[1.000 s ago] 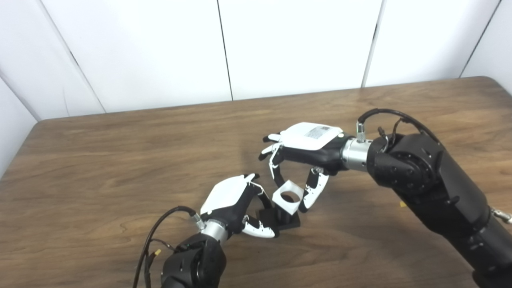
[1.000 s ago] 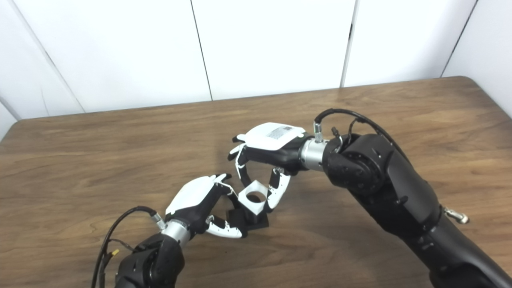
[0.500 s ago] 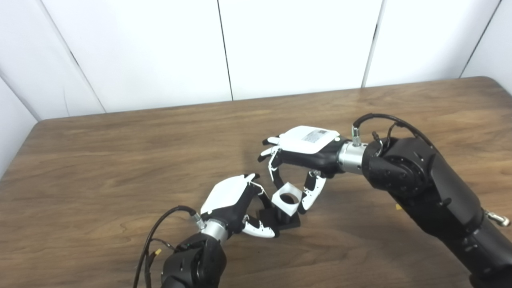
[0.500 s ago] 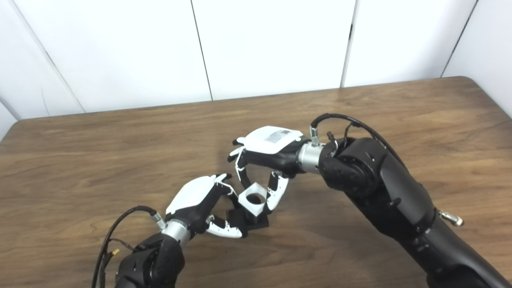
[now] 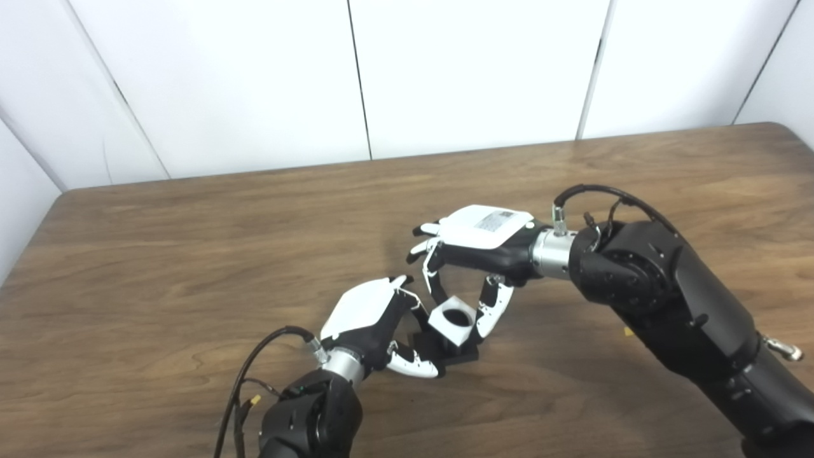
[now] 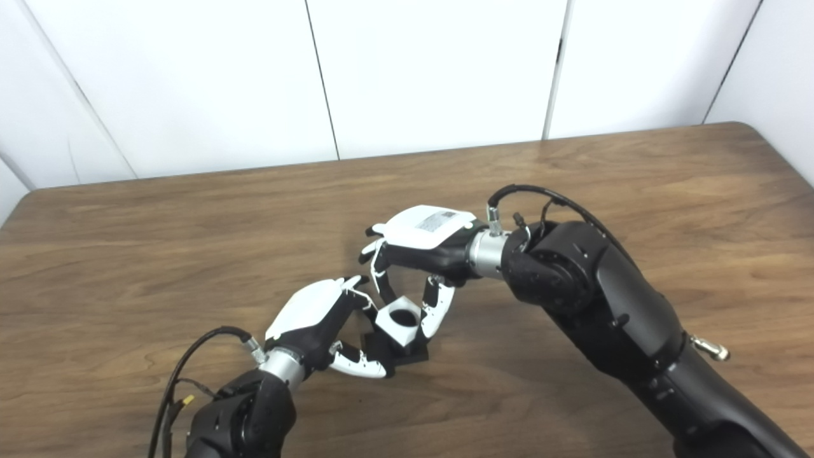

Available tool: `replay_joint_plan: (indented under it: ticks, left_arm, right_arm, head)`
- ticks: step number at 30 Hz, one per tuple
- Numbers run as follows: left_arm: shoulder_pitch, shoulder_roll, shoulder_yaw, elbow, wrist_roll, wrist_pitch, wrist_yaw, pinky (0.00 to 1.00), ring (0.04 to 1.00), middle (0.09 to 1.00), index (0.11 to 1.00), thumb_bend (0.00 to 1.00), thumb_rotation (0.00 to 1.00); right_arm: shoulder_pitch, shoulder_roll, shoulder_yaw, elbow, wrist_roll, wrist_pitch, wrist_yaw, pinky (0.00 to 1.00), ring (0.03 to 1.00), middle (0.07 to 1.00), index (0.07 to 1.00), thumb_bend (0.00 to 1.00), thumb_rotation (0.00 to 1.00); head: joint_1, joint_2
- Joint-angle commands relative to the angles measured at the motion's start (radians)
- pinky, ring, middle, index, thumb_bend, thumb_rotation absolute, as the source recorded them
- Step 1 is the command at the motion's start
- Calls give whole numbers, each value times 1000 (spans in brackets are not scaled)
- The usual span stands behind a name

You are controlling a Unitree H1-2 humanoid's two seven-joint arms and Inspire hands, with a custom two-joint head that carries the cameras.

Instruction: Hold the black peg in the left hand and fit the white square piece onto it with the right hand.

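Between right hand [image 5: 474,254] fingers: white square piece [image 5: 453,320], atop black peg [image 5: 448,348].

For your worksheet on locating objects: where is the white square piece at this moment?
In the left eye view the white square piece sits near the table's middle, held by the right hand just above the black peg gripped by the left hand.

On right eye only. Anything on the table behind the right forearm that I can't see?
Observer: Yes. The left eye view shows a small yellow speck on the table, just beyond the right forearm. In your view the arm hides it.
Operator: Where does the table end on the left side?
Observer: The left eye view shows its far-left corner and its left edge running down along the wall. The left hand sits well inside that edge.
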Motion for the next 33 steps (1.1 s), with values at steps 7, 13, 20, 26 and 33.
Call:
replay_joint_plan:
  ticks: [7, 13, 20, 26, 33]
  left_arm:
    - [10, 23, -5, 53, 38, 8, -8, 1000, 1000, 974, 489, 524, 63]
    - [10, 19, -3, 61, 38, 10, -7, 1000, 1000, 975, 488, 524, 62]
    - [10, 17, -5, 62, 32, 9, -4, 1000, 1000, 976, 489, 524, 63]
    - [10, 17, -5, 59, 45, 10, -11, 1000, 1000, 974, 488, 524, 64]
    - [12, 13, -4, 55, 50, 11, -17, 1000, 1000, 973, 488, 524, 64]
  right_arm:
    - [-26, 13, -5, 0, -6, -26, -41, 997, 1000, 899, 488, 525, 138]
    - [-21, 14, 15, -20, -33, -26, -29, 999, 1000, 904, 489, 525, 140]
    - [-6, 4, 40, -31, -97, -45, -26, 972, 1000, 910, 489, 525, 139]
    - [11, 4, 44, 15, -130, -75, -56, 943, 1000, 906, 489, 524, 136]
    - [18, -2, 36, 56, -152, -81, -76, 897, 1000, 903, 491, 524, 140]
  head:
    - [2, 1]
    - [1, 0]
    - [3, 2]
    - [5, 1]
    - [4, 0]
